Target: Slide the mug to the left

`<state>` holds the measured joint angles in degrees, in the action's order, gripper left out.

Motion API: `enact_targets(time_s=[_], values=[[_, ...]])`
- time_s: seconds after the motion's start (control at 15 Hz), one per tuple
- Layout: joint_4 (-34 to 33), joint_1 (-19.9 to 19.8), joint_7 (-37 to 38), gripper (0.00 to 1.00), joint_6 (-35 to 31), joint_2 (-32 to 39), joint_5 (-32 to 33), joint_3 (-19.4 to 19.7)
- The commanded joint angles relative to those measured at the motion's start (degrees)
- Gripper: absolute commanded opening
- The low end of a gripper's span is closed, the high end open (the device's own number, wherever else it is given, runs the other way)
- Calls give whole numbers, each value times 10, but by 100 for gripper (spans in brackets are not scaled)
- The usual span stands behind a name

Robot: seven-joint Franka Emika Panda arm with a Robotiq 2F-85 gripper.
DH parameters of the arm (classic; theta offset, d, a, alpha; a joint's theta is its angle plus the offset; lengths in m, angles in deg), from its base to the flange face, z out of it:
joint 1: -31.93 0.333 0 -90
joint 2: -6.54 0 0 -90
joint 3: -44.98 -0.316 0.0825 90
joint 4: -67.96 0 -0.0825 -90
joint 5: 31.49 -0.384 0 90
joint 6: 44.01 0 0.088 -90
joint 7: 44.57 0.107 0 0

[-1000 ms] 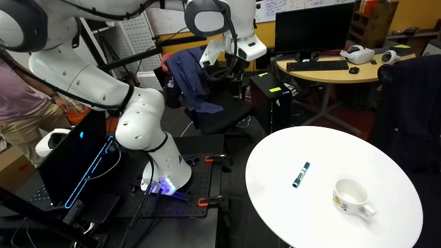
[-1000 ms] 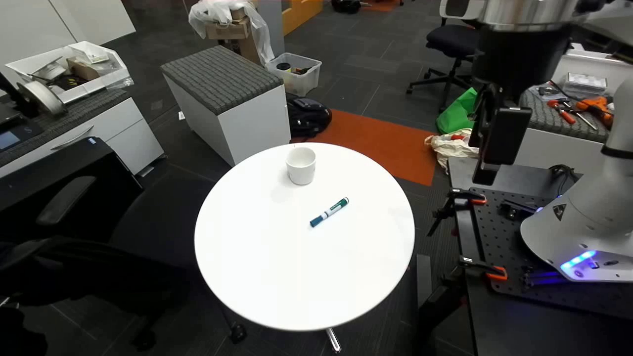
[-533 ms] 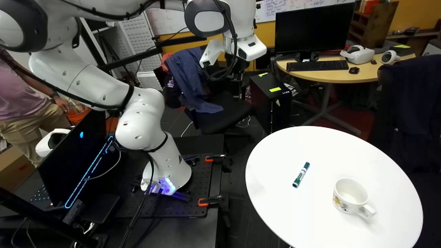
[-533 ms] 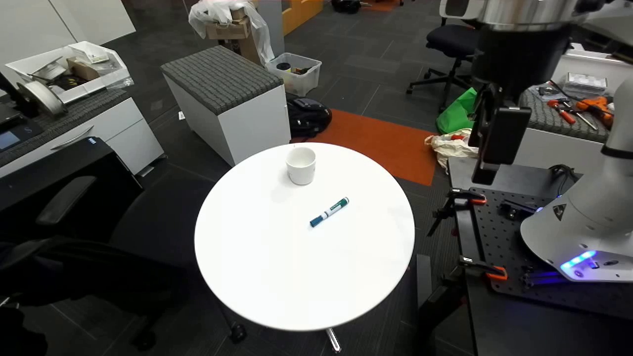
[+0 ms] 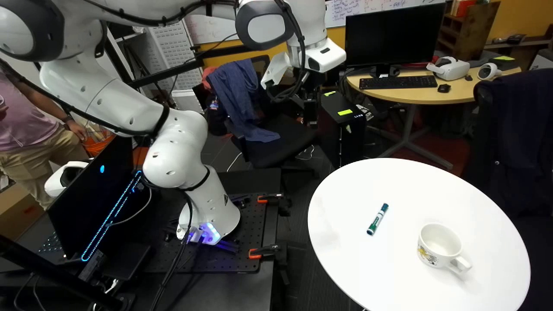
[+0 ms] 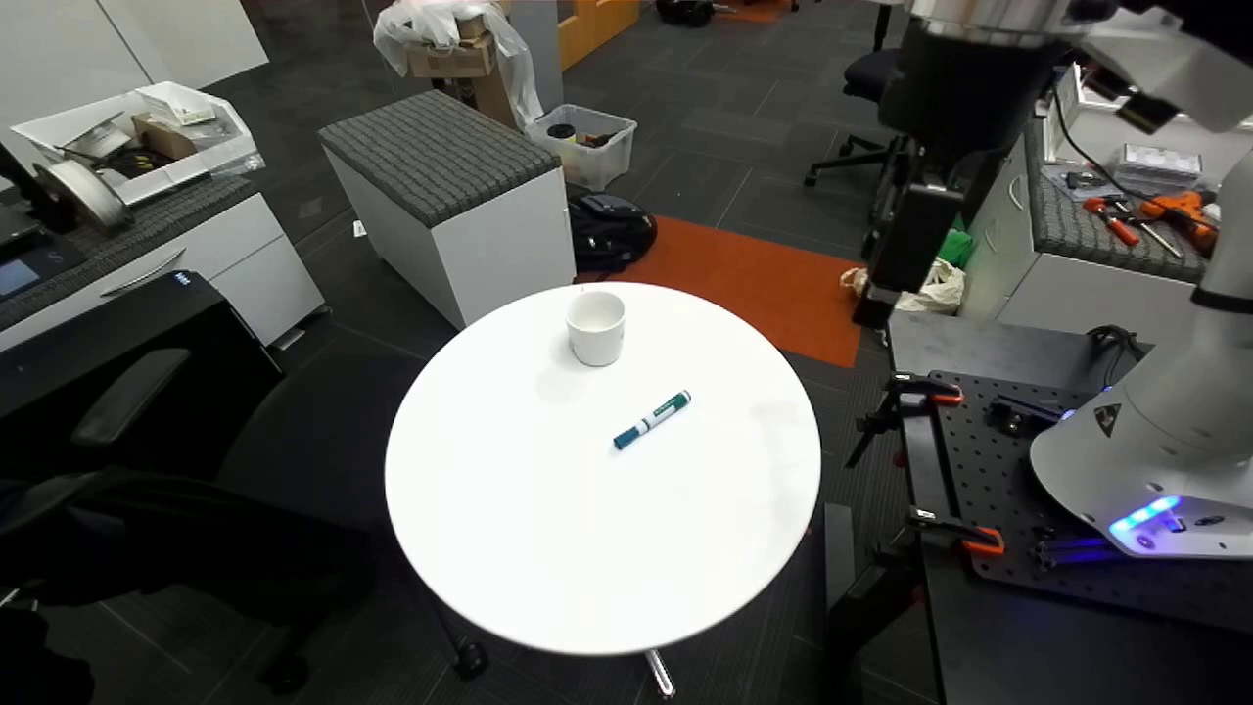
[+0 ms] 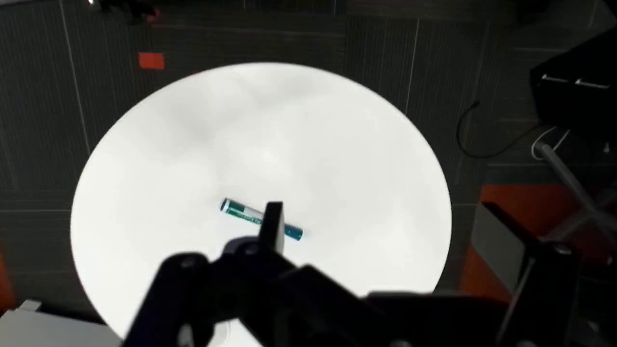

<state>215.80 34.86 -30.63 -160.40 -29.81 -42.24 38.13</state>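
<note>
- The mug (image 6: pixel 595 333) is found upright on the table (image 6: pixel 587 548), toward its upper edge in an exterior view.
- The hand (image 7: pixel 386 231) is held high, well apart from the mug; it is spread wide and nothing is gripped.
- The current step is judged to be the approach; contact is not yet made.
- Left is taken as the robot's own; the hand should therefore be lowered between the mug and its nearest edge, and the push directed toward the opposite edge.
- The handle (image 5: pixel 465 264) is pointed toward that nearest edge; contact beside it, low down, is advised to limit turning and tipping.
- The pen (image 5: pixel 378 219) is found between the mug and the edge facing the base (image 5: pixel 211 207); it could be caught during the slide, so clearance should be kept.
</note>
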Motion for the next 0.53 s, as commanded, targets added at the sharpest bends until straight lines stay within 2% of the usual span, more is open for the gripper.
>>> enact_targets(time_s=[0.0, 0.47], values=[[-1, -27, 11, 100, -77, 36, 51, -12], [-14, -68, 17, 100, -187, 120, 167, -5]])
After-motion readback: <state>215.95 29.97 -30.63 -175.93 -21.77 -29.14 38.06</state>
